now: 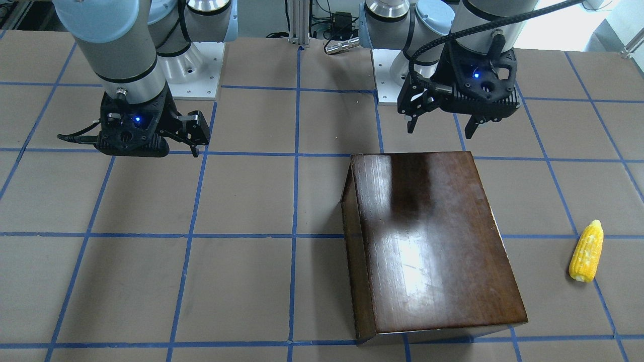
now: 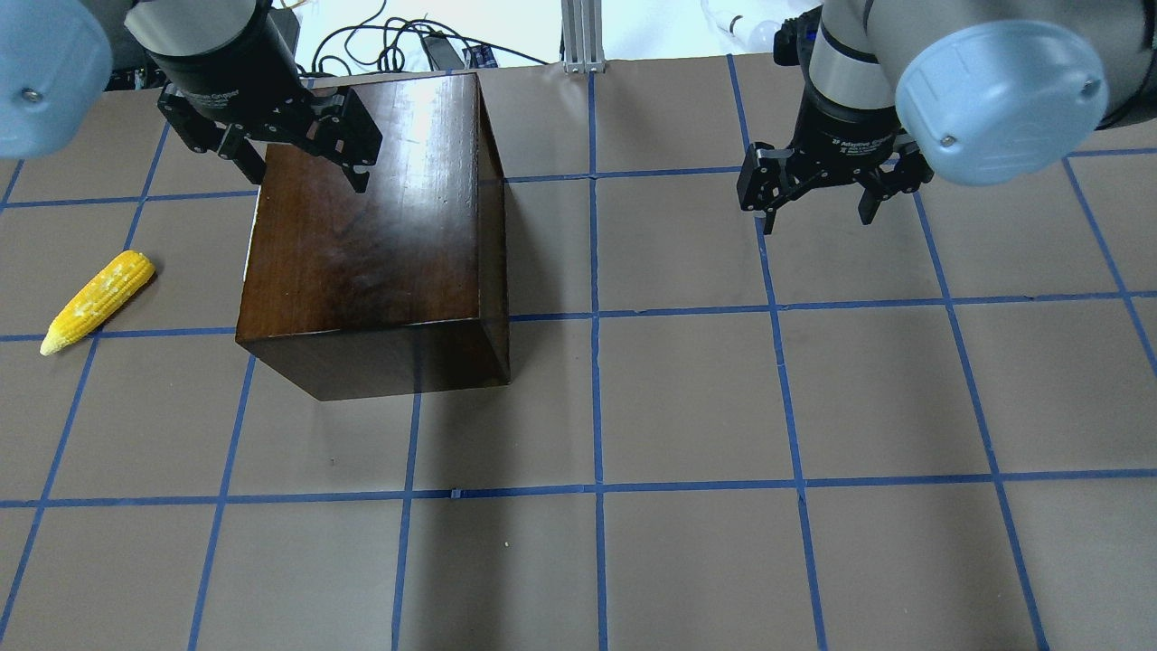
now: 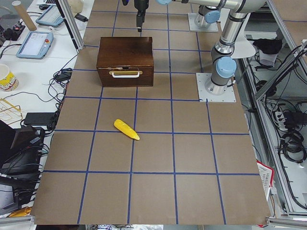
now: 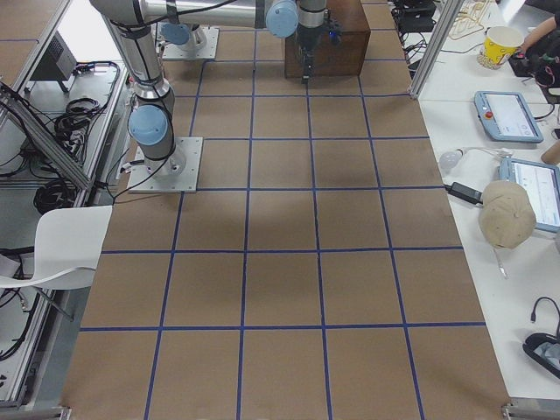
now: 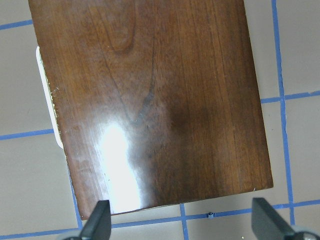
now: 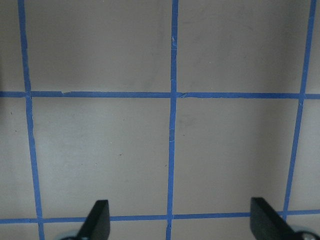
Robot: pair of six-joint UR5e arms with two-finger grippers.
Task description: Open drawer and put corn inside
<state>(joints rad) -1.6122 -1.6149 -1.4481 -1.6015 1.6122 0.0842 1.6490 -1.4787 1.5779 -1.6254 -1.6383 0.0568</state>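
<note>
We are starting at the left of the overhead view, where the corn [image 2: 98,301] is lying on the table [image 2: 687,407], near the box [image 2: 362,235] but apart from it, untouched; our left gripper [image 2: 307,176] is hovering above the box, fingers spread wide and holding nothing; the drawer [image 3: 125,75] is looking shut in the distant side view, though we are not certain; our right gripper [image 2: 817,217] is hanging spread and empty, well apart; both steps are waiting.
</note>
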